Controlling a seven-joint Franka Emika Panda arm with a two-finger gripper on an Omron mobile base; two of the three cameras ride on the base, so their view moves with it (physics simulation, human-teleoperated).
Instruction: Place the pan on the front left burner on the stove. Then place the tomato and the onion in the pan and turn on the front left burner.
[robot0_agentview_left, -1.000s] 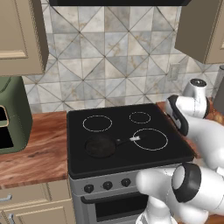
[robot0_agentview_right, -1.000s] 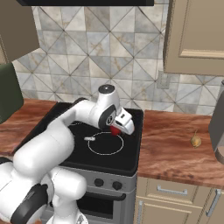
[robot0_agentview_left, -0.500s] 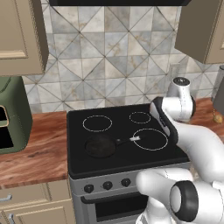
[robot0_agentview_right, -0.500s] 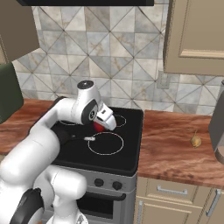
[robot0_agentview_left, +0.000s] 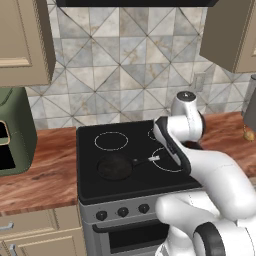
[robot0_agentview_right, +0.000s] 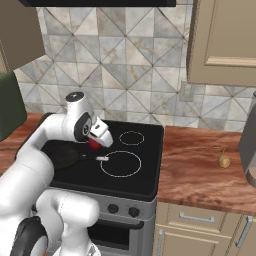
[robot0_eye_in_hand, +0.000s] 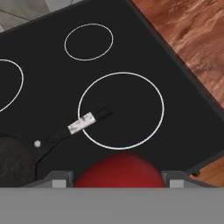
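The tomato (robot0_eye_in_hand: 117, 169) is sitting low at the bottom centre of the hand view, pinched between the two fingertips (robot0_eye_in_hand: 57, 179), so the gripper (robot0_agentview_right: 96, 142) is grasping it rather than standing free; in the right base view the red ball is peeking out beside the white hand at centre left. The pan (robot0_agentview_left: 115, 166) is lying on the stove (robot0_agentview_left: 90, 187) at the left of the black glass, over the front left burner, its silver-tipped handle (robot0_eye_in_hand: 82, 124) reaching right across the edge of the large ring (robot0_eye_in_hand: 121, 110). The onion (robot0_agentview_right: 223, 161) is waiting on the wooden counter (robot0_agentview_right: 200, 170) at far right. The tomato is not yet over the pan, which lies at the lower left of the hand view. Releasing here would likely send it rolling across the glass; coming in low could also knock the handle and shift the pan off its burner.
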